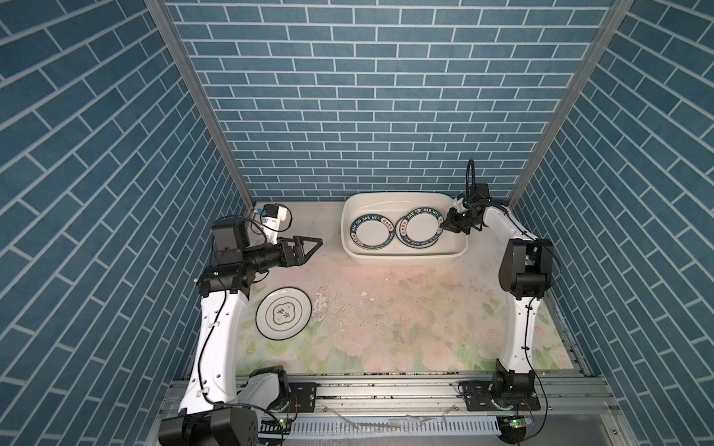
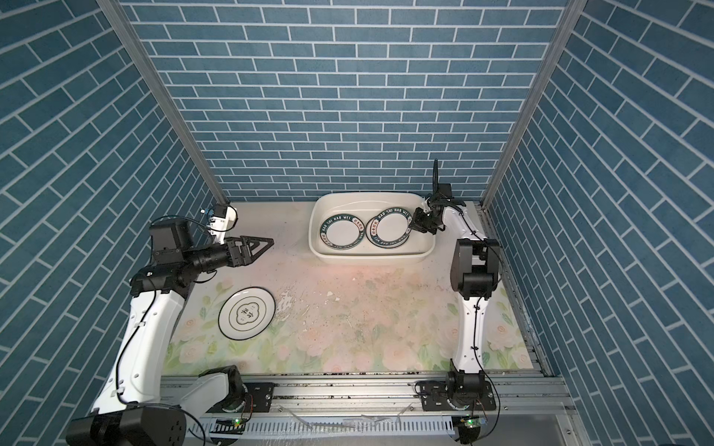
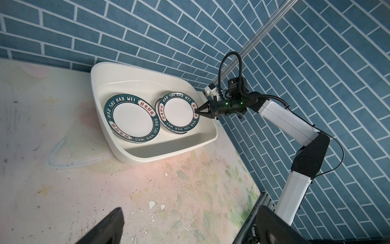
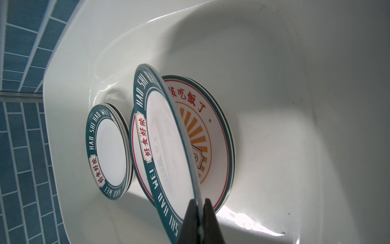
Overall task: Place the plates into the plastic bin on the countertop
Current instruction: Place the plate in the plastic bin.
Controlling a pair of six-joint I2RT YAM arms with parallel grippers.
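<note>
**Top views.** The plastic bin (image 1: 405, 258) stands at the far edge of the countertop (image 1: 386, 309). In the bin's left half, a stack of teal-rimmed plates (image 1: 373, 231) lies flat. In its right half is the gripped plate (image 1: 423, 228), also teal-rimmed. The right gripper (image 1: 443, 224) reaches in over the bin's right rim and meets that plate's edge. The left gripper (image 1: 315, 244) hangs left of the bin, well apart from it and carrying nothing. A black-rimmed plate (image 1: 284, 312) lies flat on the countertop outside the bin, nearer the robot and to the bin's left.

**Left wrist view.** The left gripper's fingers (image 3: 114, 228) stand wide apart with nothing between them. The gripped plate (image 3: 178, 114) is pinched at the edge nearest the bin's right wall.

**Right wrist view.** The right gripper (image 4: 199, 219) has its jaws closed on the rim of the gripped plate (image 4: 168, 147). That plate is tilted, with its held edge raised above a sunburst plate (image 4: 206, 131) lying flat in the bin. Another plate's edge shows beneath the sunburst plate. Whether the gripped plate's lower edge touches the plates below cannot be told.
</note>
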